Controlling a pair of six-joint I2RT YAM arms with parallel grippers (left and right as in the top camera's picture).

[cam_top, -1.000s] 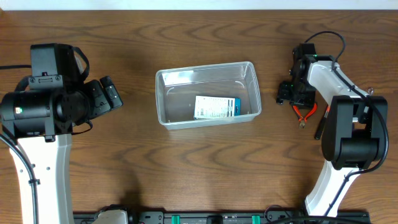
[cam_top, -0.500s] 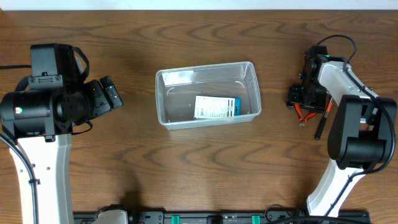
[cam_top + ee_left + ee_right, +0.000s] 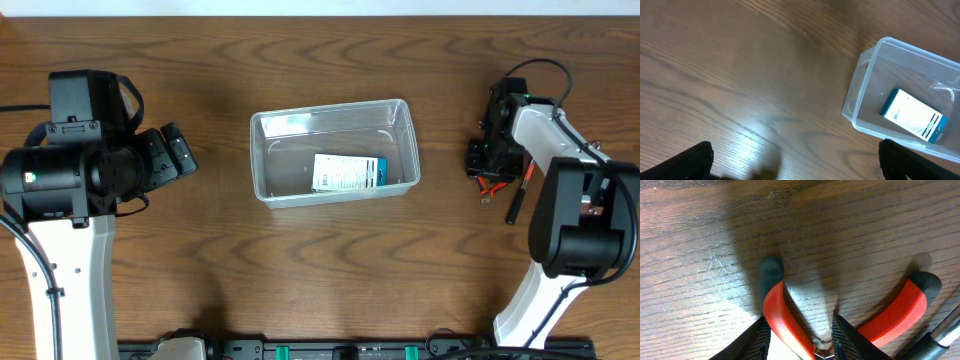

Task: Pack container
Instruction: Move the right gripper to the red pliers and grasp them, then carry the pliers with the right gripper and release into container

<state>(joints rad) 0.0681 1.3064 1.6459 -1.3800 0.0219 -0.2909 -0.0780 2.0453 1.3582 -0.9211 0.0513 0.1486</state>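
Pick-up step: my right gripper [image 3: 801, 341], jaws apart, straddles one handle of the red-handled pliers [image 3: 776, 305] near the counter's right edge. Next, close squarely.

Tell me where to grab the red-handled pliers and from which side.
Take the pliers by one red handle near the pivot, coming straight down. They lie flat on the table, handles splayed apart, so a single handle fits inside the open right gripper.
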